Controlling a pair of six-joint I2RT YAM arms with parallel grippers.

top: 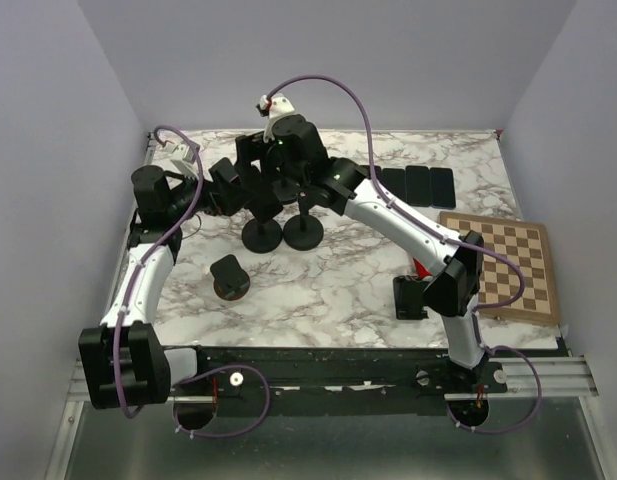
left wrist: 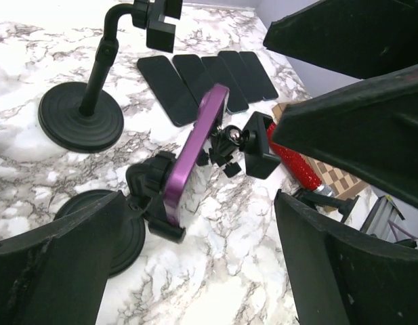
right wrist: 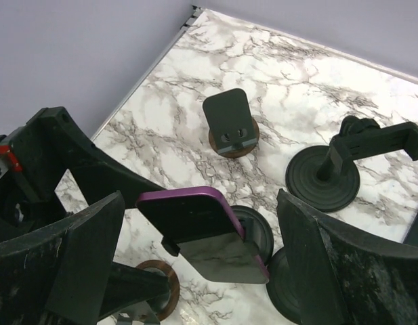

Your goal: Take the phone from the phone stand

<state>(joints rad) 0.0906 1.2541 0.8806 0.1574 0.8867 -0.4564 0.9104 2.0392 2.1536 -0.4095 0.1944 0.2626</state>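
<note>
A purple-cased phone (right wrist: 202,230) sits tilted in the clamp of a black phone stand (left wrist: 151,186); in the left wrist view the phone (left wrist: 195,152) shows edge-on. My right gripper (right wrist: 198,196) is open, its fingers wide on either side of the phone and not touching it. My left gripper (left wrist: 198,203) is open too, close to the phone's lower end. In the top view both grippers, left (top: 233,190) and right (top: 278,175), crowd over the stand's base (top: 261,236); the phone is hidden there.
A second black stand (top: 305,232) with an empty clamp stands just right of the first. A small wooden-based stand (top: 229,277) sits nearer. Several dark phones (top: 418,185) lie in a row at the back right. A chessboard (top: 508,270) lies at the right edge.
</note>
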